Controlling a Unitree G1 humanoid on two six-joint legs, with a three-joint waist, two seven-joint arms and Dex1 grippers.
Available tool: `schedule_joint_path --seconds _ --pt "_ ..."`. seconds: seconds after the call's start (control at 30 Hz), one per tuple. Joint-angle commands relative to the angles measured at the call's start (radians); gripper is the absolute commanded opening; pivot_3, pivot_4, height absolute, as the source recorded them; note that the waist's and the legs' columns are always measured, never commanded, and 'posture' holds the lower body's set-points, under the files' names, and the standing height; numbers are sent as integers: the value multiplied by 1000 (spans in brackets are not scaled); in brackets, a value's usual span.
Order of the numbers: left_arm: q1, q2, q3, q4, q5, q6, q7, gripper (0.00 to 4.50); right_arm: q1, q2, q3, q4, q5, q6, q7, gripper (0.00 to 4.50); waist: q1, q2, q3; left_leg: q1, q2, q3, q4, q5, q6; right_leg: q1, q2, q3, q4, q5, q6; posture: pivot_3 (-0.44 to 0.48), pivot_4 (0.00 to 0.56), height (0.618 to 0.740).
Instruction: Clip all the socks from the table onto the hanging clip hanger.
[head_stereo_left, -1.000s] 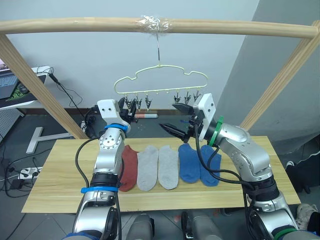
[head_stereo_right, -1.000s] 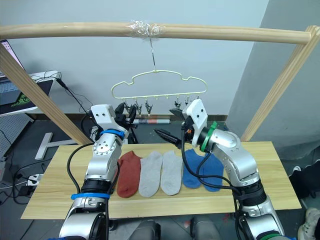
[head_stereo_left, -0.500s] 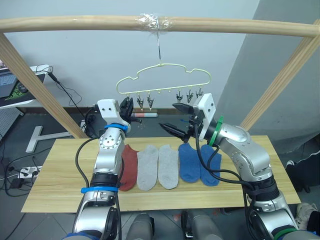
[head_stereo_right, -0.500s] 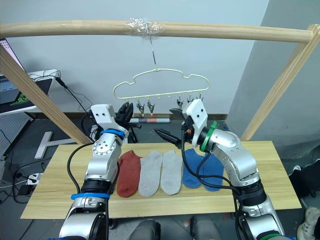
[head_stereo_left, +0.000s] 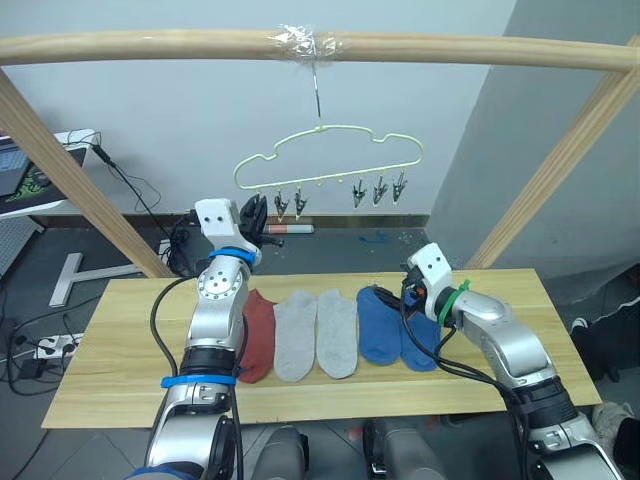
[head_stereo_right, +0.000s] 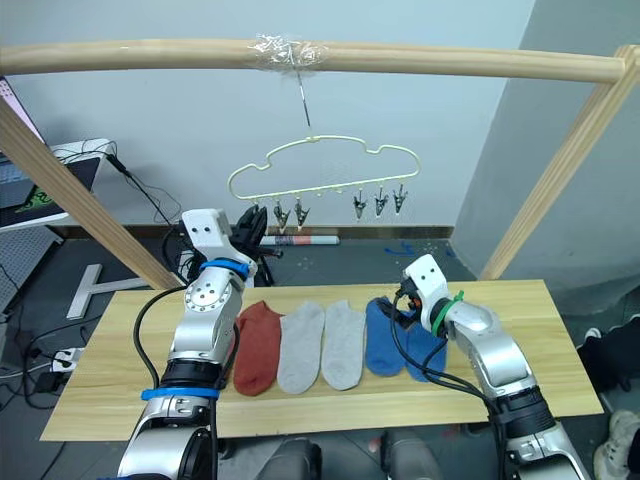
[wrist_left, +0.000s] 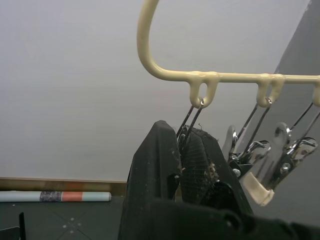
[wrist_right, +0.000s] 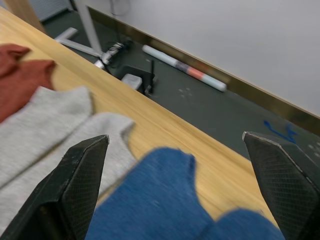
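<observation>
Across the middle of the table (head_stereo_left: 120, 370), six socks are lying side by side: two red socks (head_stereo_left: 258, 335) nearest the left end, two grey socks (head_stereo_left: 316, 332), then two blue socks (head_stereo_left: 392, 328). The right claw (wrist_right: 175, 187) is hanging low over the blue socks, near the back edge, with its fingers wide apart. Above the table, the clip hanger (head_stereo_left: 325, 157) is hanging from a wooden pole (head_stereo_left: 150, 47). The left claw (wrist_left: 181, 150) is squeezing together on the hanger's end clip (wrist_left: 190, 122).
</observation>
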Motion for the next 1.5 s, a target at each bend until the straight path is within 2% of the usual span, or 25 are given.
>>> schedule_joint_path --seconds 0.03,0.33,0.57,0.67,1.03,1.17,1.27,1.33,1.43,1.5 --pt "4 7 8 -42 -6 -1 -1 148 19 -24 -26 135 -55 -48 -36 4500 1 0 0 0 0 0 0 0 0 0 0 0 0 0 0 -28 185 740" --pt "-2 8 7 -44 -9 4 -7 148 -35 23 -34 362 -83 -78 -54 4500 -1 0 1 0 0 0 0 0 0 0 0 0 1 0 0 -21 178 740" --pt "5 8 8 -54 -9 7 -6 148 -26 29 -25 423 -102 -87 -26 4500 2 0 1 0 0 1 0 0 0 0 -1 1 0 0 1 -21 178 740" --pt "9 8 9 -61 -9 10 -4 148 -11 31 -28 458 -100 -88 -18 3903 2 0 1 0 0 1 0 0 0 0 -1 1 0 0 1 -14 182 740" --pt "12 6 25 -69 -35 28 -12 148 15 -16 -35 414 -118 -148 33 14 2 0 1 1 -1 0 1 0 0 2 -1 1 0 1 2 -16 185 740" --pt "26 -6 45 -111 -117 93 -48 148 13 -91 -22 302 -164 -256 56 14 2 -1 2 0 -1 1 1 0 0 2 -1 0 0 1 2 -13 189 740" --pt "49 -17 81 -182 -220 206 -68 148 29 -122 -10 135 -166 -280 93 14 -4 -1 3 1 -1 2 1 0 0 1 -1 1 0 1 3 -13 189 740" --pt "60 -29 110 -223 -302 297 -71 148 39 -123 11 31 -169 -279 111 14 -6 -1 4 1 0 1 0 0 0 1 0 1 0 1 3 -11 193 740" --pt "67 -35 132 -257 -356 362 -63 148 47 -117 36 -43 -176 -249 120 14 -4 -2 4 1 0 -2 0 0 -1 1 2 -1 0 0 3 -11 193 740" --pt "64 -50 161 -278 -433 432 -55 148 4 -81 106 -90 -215 -251 122 14 -3 -2 4 1 0 -2 0 0 -1 1 2 0 1 0 3 -7 191 740"
